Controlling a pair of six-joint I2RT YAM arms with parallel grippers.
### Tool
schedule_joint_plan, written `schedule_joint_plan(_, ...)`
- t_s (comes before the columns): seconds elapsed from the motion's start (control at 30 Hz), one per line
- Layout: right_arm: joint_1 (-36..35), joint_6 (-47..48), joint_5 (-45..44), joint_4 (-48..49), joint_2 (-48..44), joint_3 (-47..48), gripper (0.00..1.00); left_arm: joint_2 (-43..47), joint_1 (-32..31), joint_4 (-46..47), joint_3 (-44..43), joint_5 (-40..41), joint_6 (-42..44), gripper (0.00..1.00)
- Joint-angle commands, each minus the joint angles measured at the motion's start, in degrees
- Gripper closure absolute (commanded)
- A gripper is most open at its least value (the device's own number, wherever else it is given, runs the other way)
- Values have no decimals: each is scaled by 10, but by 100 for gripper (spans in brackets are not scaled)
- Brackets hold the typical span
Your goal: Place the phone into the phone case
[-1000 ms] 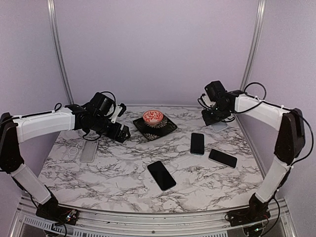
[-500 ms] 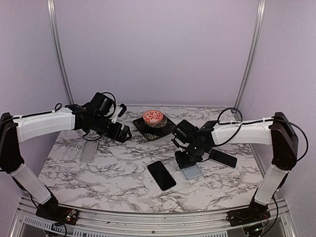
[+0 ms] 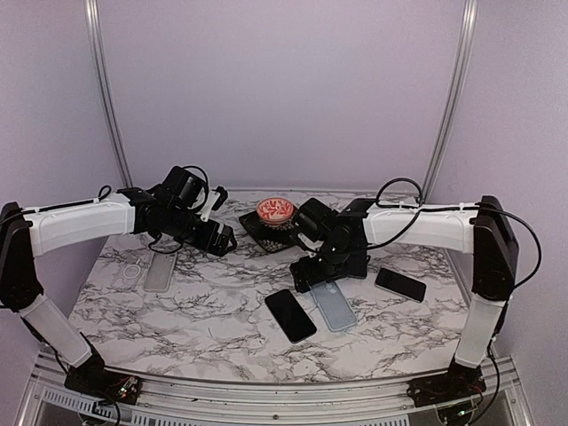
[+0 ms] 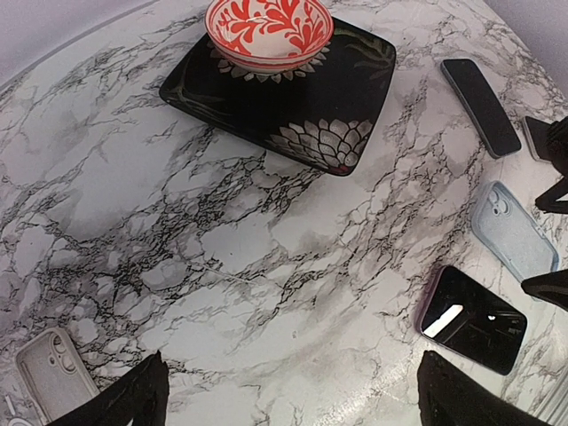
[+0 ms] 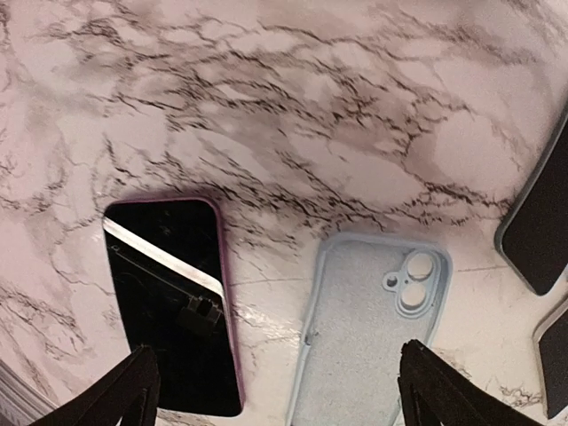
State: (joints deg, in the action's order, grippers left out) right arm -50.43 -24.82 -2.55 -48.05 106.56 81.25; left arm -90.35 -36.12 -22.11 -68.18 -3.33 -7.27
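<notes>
A light blue phone case (image 3: 335, 304) (image 5: 368, 328) lies flat on the marble table, camera cutout toward the back. Just left of it, a small gap away, lies a phone (image 3: 290, 315) (image 5: 173, 302) with a black screen and a purplish rim. My right gripper (image 3: 321, 272) (image 5: 280, 390) hovers open above the two, holding nothing. My left gripper (image 3: 217, 238) (image 4: 293, 399) hangs open and empty over bare marble at the left. The left wrist view also shows the blue case (image 4: 513, 231) and the phone (image 4: 470, 318) at its right side.
A red-patterned bowl (image 3: 275, 210) sits on a black plate (image 3: 297, 232) at the back middle. Another dark phone (image 3: 400, 284) lies right of the case, and one more phone (image 4: 482, 106) lies farther back. A grey case (image 3: 160, 271) (image 4: 53, 373) lies at the left.
My right arm swept from the back right to the middle front with the blue case, laid it beside the phone and opened. The left arm has not moved.
</notes>
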Motion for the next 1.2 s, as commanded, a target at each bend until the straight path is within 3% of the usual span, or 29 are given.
schedule_joint_plan(0.0,-54,18,-11,-21,40,52,7,1,2,-16,-2,12,4,1)
schedule_joint_plan(0.1,-64,16,3,-42,80,72,1,-2,2,-16,-1,10,2,1)
schedule_joint_plan(0.37,-75,21,17,-88,144,103,1,-8,2,-16,-1,12,2,1)
schedule_joint_plan(0.87,-93,47,45,-110,174,136,1,-15,2,-20,-2,18,6,1)
schedule_joint_plan(1.17,-94,51,28,-116,195,140,14,-16,2,-21,-3,18,7,1)
